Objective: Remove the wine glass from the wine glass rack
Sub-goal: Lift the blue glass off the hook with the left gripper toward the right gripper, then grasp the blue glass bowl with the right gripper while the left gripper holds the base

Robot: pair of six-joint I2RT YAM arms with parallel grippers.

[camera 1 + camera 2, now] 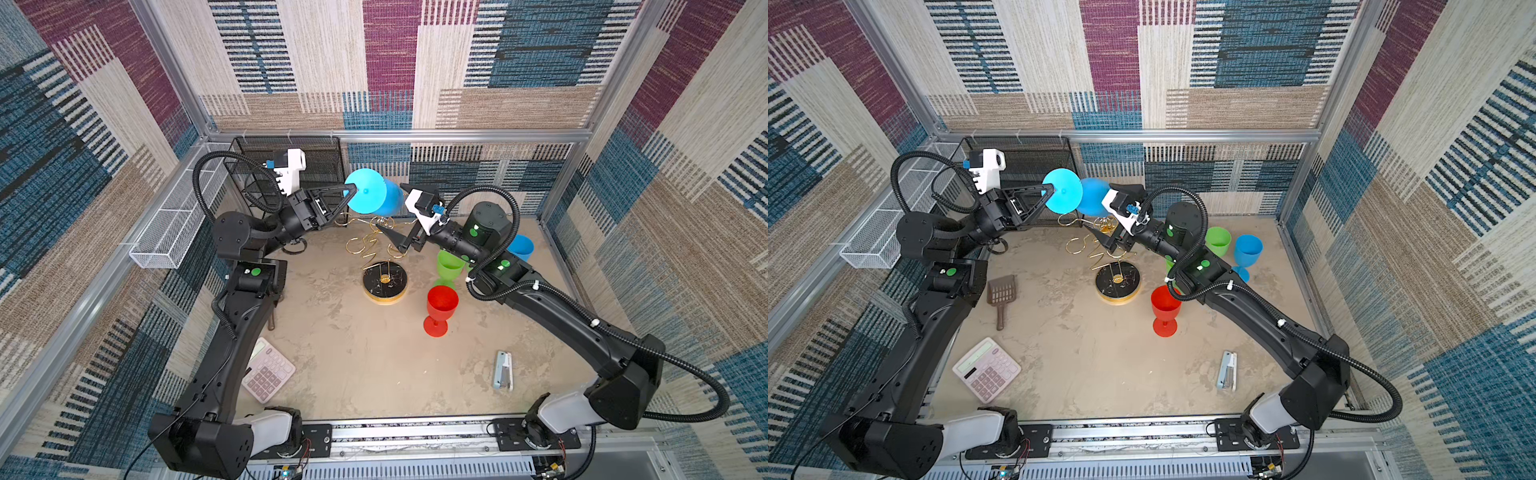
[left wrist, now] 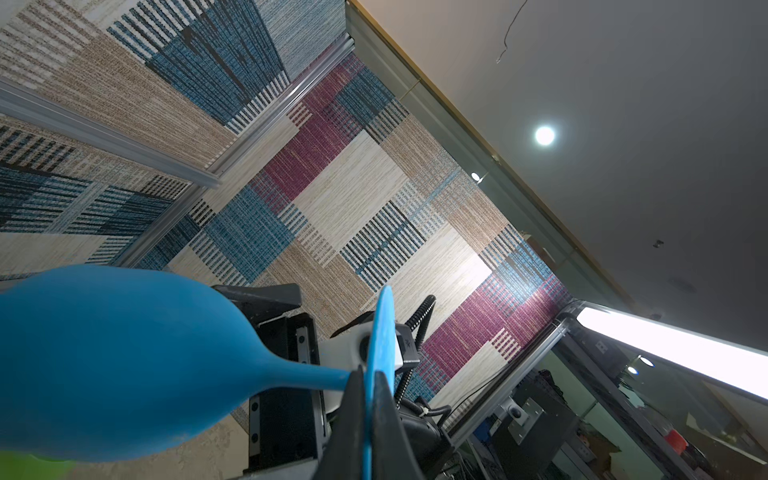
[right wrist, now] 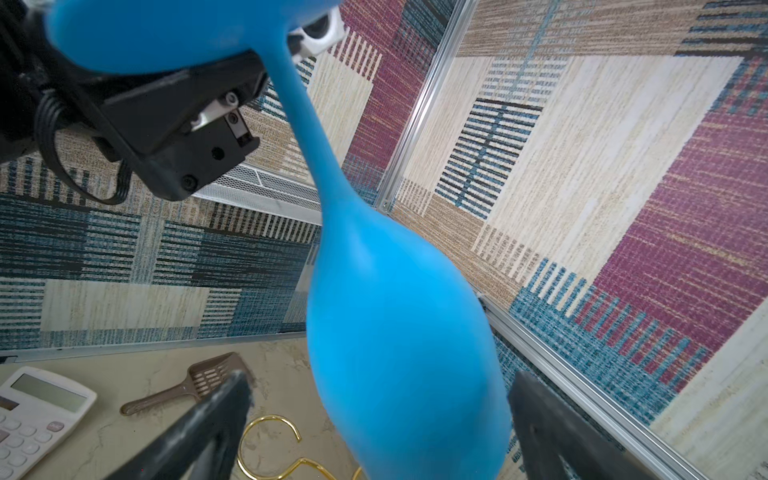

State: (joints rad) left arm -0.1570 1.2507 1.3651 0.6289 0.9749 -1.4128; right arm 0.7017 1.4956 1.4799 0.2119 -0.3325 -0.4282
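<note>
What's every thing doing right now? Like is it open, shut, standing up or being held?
Wine glass rack: upright on the table.
Blue wine glass: held up above the rack, tilted.
Left gripper: jaws shut on its foot.
Right gripper: jaws open, either side of its bowl.
Red wine glass: upright on the table.
Calculator: lying face up.

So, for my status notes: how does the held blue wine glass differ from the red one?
The held blue wine glass hangs tipped sideways; the red wine glass stands upright on the table. The left gripper clamps the blue one's foot; nothing touches the red. Same goblet shape.
</note>
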